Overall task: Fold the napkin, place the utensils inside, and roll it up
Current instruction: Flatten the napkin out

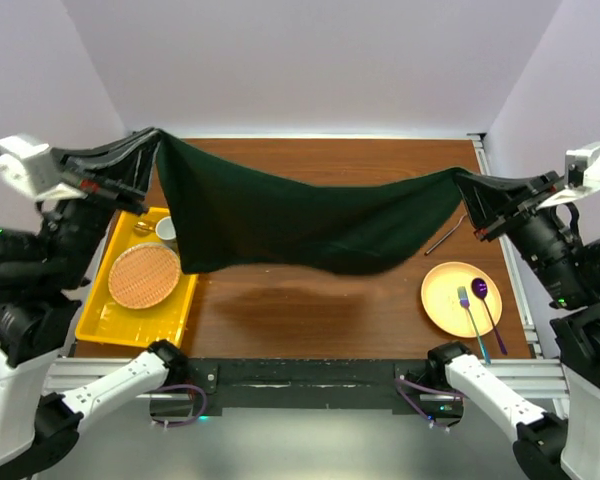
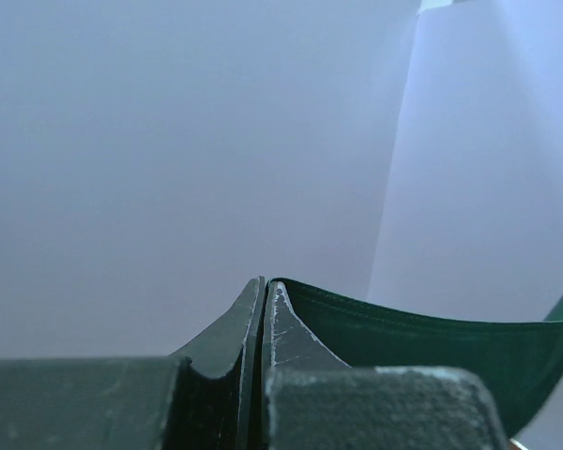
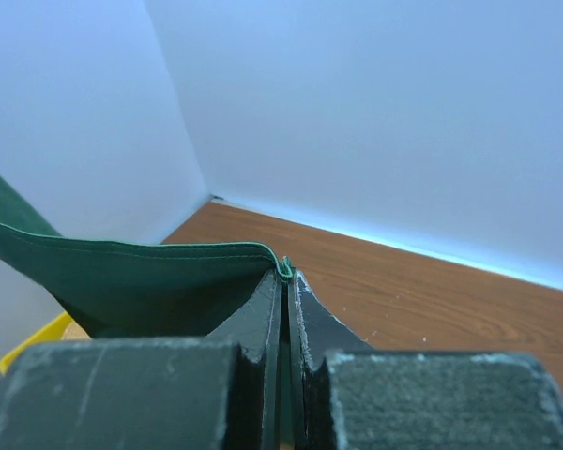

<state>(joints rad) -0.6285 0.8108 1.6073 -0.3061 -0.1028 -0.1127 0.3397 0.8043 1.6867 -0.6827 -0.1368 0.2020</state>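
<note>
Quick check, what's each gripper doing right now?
Left gripper: closed, fingers pinching one corner of the green napkin.
Right gripper: closed, pinching the opposite corner; the napkin hangs between them.

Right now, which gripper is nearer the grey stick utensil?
Right. The right gripper, shut on a corner of the raised napkin, is high above the grey stick utensil. The left gripper holds the opposite corner, far off on the yellow tray side.
</note>
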